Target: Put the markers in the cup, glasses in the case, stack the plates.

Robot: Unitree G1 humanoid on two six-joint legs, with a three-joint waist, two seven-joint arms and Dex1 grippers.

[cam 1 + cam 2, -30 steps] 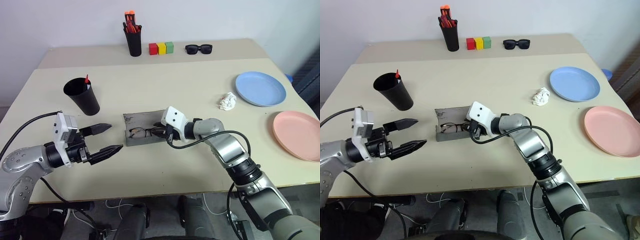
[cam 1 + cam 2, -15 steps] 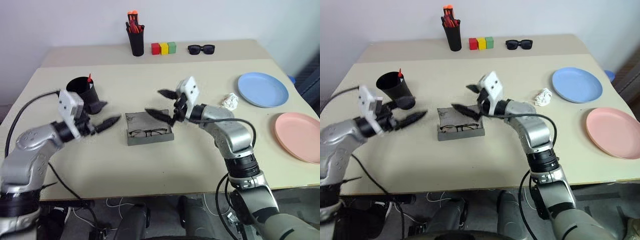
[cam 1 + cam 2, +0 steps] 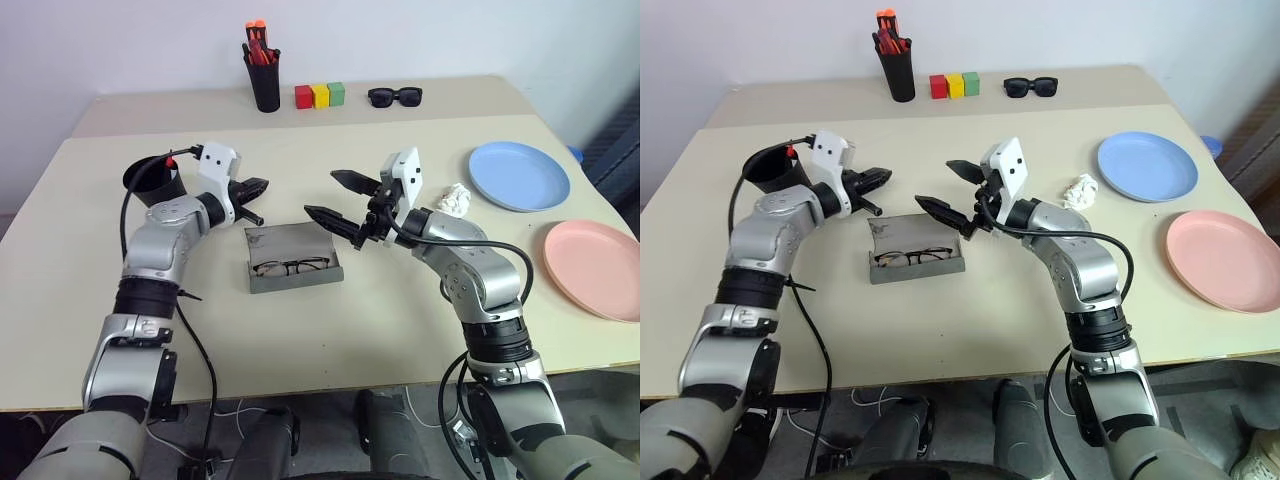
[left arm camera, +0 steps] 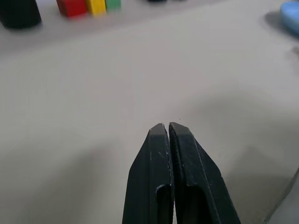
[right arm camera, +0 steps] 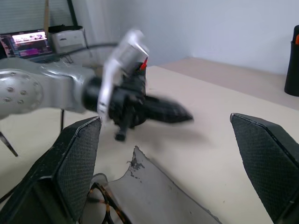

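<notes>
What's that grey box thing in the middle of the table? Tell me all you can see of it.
It is a grey case, rectangular with a felt-like surface, lying open on the beige table between the two arms. Its lid lies back toward the far side, with darker smudges near one corner. Inside rest thin dark wire-framed glasses with clear rounded lenses. Neither gripper touches it: the left gripper is beyond its far left corner, and the right gripper is above its right end.

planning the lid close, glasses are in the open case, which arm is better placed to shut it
Left, probably. The left gripper, shut, sits just behind the case lid's rear edge; the right gripper hangs open above it.
</notes>
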